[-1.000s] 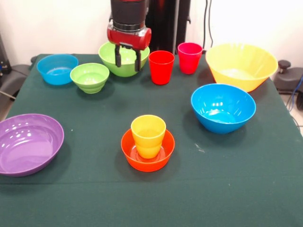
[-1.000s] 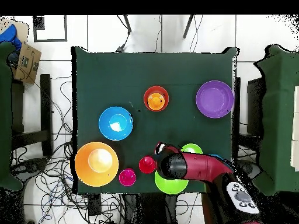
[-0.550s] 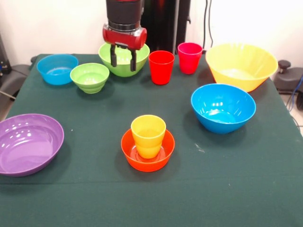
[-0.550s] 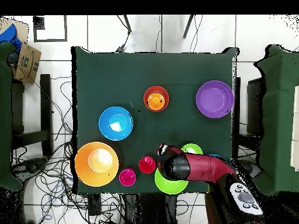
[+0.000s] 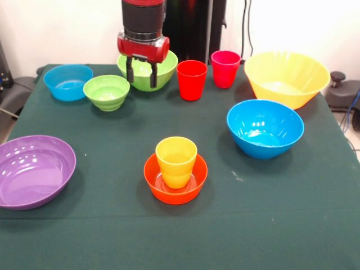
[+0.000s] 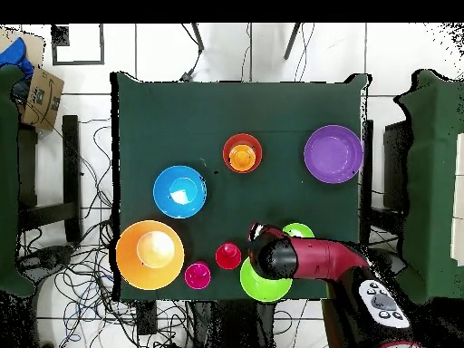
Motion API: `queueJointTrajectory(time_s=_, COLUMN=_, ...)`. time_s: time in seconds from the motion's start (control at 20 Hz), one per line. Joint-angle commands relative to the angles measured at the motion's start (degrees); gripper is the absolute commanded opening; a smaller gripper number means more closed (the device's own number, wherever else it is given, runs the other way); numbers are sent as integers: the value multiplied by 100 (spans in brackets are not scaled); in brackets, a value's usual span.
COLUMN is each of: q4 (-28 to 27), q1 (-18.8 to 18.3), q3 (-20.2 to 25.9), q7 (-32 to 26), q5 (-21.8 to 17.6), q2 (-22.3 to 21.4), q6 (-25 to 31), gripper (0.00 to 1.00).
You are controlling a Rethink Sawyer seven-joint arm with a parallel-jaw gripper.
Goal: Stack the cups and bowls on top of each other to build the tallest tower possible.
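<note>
To add the small green bowl (image 5: 106, 91) to the tower (image 5: 175, 170), I centre my gripper (image 5: 140, 73) over one wall of the bowl, descend vertically, and close only once the rim sits between the fingers. My jaws are spread and empty. The bowl rests on the table, below and just beside them, not between them.

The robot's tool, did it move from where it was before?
Yes. In the front view the tool has slid left across the large glossy green plastic bowl, away from the red plastic cup and toward the small green plastic bowl.
</note>
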Motion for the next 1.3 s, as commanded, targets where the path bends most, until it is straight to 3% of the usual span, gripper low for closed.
queueJointTrajectory(time_s=0.05, q4=-487, q1=-75, q3=420, q7=-413, q5=-465, q2=406, q6=231, gripper=100)
queueJointTrajectory(time_s=0.65, q4=-791, q1=-224, q3=331, q7=-476, q5=-772, q2=666, q6=289, gripper=100)
queueJointTrajectory(time_s=1.05, q4=-1048, q1=169, q3=-222, q7=-188, q5=-1077, q2=772, q6=232, gripper=100)
queueJointTrajectory(time_s=1.3, q4=-1085, q1=183, q3=-328, q7=-135, q5=-1212, q2=878, q6=66, gripper=100)
